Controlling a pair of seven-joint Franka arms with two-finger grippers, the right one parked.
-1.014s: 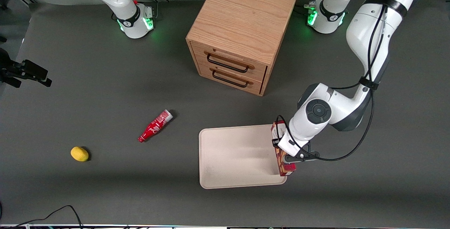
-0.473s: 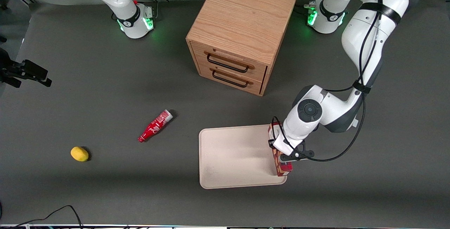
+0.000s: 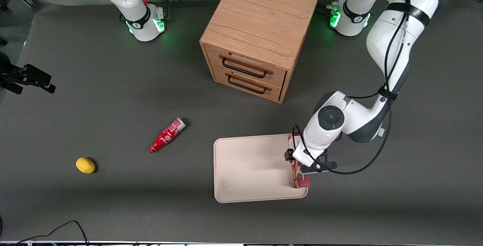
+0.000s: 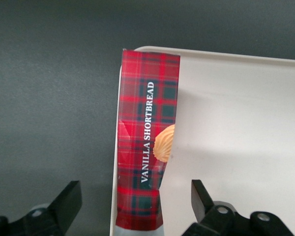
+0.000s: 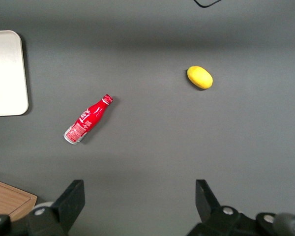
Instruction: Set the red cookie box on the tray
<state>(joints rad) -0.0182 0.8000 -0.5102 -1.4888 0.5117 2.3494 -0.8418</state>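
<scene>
The slim red tartan cardboard cookie box (image 4: 145,147), printed with tan shortbread, lies along the edge of the flat cream-beige tray (image 3: 249,170) with rounded corners, at the tray's end toward the working arm; seen from the wrist camera its outer side runs right along the tray's rim, and whether it sits fully inside or rests partly on that rim I cannot tell. The left arm's claw (image 4: 136,209) hangs directly above the box with its two black fingers (image 4: 69,201) spread wide, one over the dark grey bench (image 3: 113,200) and one over the tray's floor; they stand apart from the box on both sides and grip nothing. The box's long axis runs toward and away from the front camera, square to the line between the fingers, so the claw straddles it across its narrow width; by my judgement the placing is nearly or wholly done, and what the next move turns on is a straight lift clear of the box without nudging it over the rim.

Counted: one cookie box; one tray; one small red bottle (image 3: 166,135) lying on its side; one yellow lemon-like fruit (image 3: 85,165); one wooden cabinet (image 3: 260,34) with two drawers, both shut.
</scene>
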